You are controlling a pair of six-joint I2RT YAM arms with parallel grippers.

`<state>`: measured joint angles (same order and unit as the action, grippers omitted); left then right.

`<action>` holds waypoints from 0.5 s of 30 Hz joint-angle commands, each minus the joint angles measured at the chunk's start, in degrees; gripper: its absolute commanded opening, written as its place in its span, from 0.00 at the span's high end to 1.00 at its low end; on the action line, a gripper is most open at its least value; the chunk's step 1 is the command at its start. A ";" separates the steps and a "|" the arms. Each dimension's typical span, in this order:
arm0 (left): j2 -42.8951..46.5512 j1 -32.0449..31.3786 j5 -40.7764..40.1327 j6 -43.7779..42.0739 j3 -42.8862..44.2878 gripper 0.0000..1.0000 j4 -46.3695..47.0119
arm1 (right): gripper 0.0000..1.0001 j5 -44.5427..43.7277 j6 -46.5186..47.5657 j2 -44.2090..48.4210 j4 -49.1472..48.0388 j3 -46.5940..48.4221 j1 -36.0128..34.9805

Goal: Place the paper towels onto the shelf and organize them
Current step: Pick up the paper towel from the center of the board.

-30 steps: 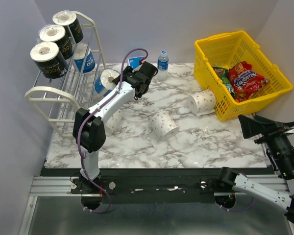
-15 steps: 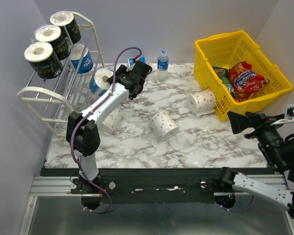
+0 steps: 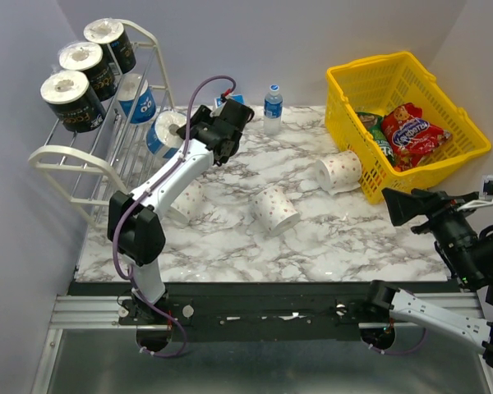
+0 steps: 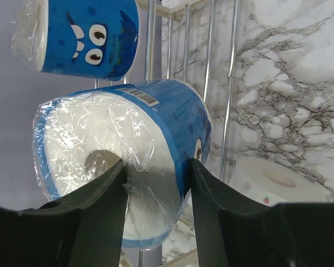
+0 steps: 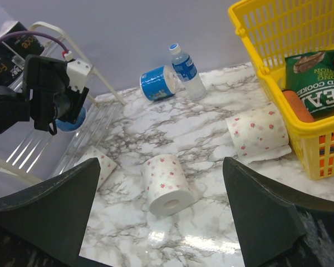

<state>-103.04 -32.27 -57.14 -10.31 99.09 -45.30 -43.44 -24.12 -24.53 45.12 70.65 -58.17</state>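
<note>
A: Leftward over the last second went the left gripper, bringing its blue roll beside the shelf bars, upper left in the top view.
B: Jaws?
A: Left clenched on that roll, one finger seemingly by its core. Right gripper, lower right, gapes wide, holding nothing.
B: Others?
A: Three black rolls sit on the top tier.

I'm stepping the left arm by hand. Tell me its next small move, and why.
Probably ease the blue roll a little further onto the shelf before opening. The left gripper is clamped on the roll's end. The roll is up against the shelf, beside another blue roll, and I cannot tell whether it rests there yet.
</note>
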 commanded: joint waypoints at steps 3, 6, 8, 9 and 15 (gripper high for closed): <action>3.46 -0.16 -4.73 -0.51 1.46 0.60 -0.40 | 0.00 1.25 -1.11 -0.25 2.51 1.51 -0.36; 4.25 0.28 -5.08 -0.59 0.58 0.60 0.03 | 0.00 1.43 -1.46 -0.60 2.43 1.51 -0.45; 4.69 0.81 -5.17 -0.42 -0.12 0.60 -0.40 | 0.00 1.60 -1.54 -1.04 2.43 1.77 -0.45; 5.04 1.07 -5.26 0.19 -1.17 0.60 -0.49 | 0.00 1.87 -1.46 -1.30 2.43 1.94 -0.36; 7.86 2.91 -3.68 0.90 -5.04 0.59 0.74 | 0.00 1.78 -1.02 -3.06 3.30 4.05 -0.36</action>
<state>-98.89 -30.74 -58.28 -9.82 96.03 -45.95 -42.30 -25.12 -26.35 46.57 72.73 -58.19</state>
